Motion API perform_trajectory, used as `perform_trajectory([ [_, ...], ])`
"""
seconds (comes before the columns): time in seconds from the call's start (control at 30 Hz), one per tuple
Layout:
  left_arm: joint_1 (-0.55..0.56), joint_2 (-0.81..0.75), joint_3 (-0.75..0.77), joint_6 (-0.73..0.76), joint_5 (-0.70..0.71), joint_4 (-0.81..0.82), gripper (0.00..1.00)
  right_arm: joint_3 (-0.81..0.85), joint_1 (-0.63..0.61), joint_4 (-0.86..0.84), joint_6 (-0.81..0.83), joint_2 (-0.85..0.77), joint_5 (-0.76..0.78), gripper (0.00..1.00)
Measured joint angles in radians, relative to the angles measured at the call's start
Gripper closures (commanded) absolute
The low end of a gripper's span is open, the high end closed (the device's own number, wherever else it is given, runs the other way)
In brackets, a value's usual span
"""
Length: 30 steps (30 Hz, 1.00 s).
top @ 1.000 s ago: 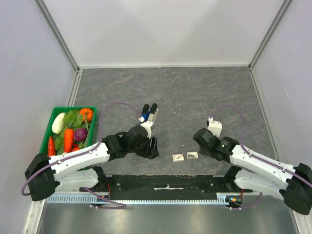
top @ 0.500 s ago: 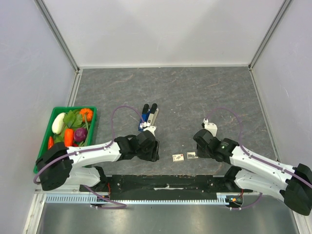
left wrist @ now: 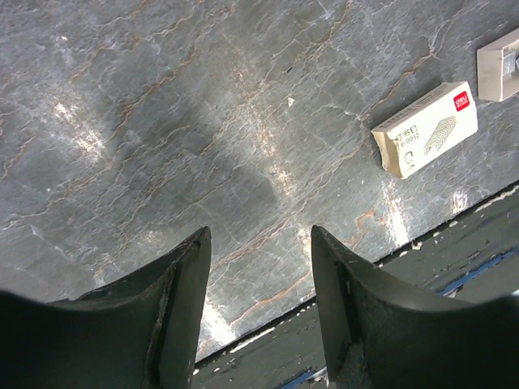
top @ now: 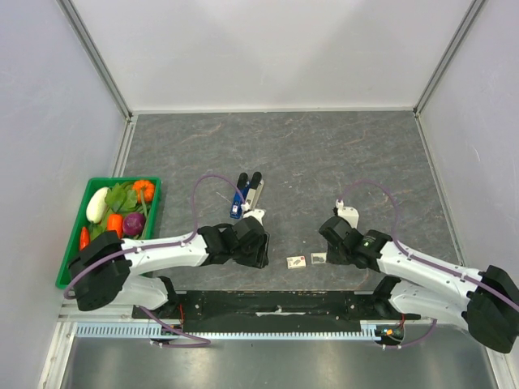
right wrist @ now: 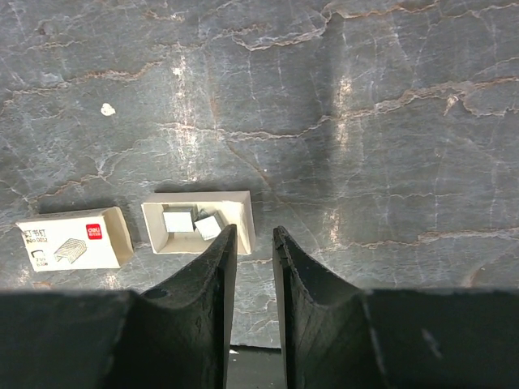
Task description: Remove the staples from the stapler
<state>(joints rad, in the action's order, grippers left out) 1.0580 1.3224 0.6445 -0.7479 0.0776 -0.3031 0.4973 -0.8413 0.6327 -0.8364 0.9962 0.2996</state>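
The blue and black stapler [top: 247, 192] lies on the grey table, left of centre, with nothing holding it. My left gripper [top: 259, 254] is below it near the front edge; in the left wrist view it [left wrist: 259, 235] is open and empty over bare table. My right gripper [top: 331, 248] hangs just right of the small open staple tray [top: 319, 258]. In the right wrist view its jaws [right wrist: 255, 231] stand close with a narrow gap and hold nothing. The tray [right wrist: 241, 220] holds two staple blocks [right wrist: 186, 222].
The staple box sleeve [top: 295, 262] lies left of the tray; it also shows in the wrist views [left wrist: 424, 130] [right wrist: 73, 237]. A green basket [top: 73, 223] of toy vegetables stands at the left edge. The black front rail [top: 276, 304] runs along the near edge.
My left gripper has come down closer to the table. My right gripper has shifted slightly left and nearer to the tray.
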Motion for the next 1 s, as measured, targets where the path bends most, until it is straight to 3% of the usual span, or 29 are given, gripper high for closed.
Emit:
perform_trajectory([
  [0.57,0.01,0.053,0.018,0.0,-0.001,0.03,0.41,0.0,0.0,-0.039,-0.001,0.069,-0.011,0.76],
  [0.87,0.011,0.069,0.029,0.0,-0.002,0.041,0.41,-0.002,0.0,-0.05,-0.008,0.089,-0.011,1.0],
  [1.0,0.013,0.097,0.041,0.0,-0.008,0.056,0.42,-0.002,0.0,-0.054,-0.008,0.095,-0.01,1.0],
])
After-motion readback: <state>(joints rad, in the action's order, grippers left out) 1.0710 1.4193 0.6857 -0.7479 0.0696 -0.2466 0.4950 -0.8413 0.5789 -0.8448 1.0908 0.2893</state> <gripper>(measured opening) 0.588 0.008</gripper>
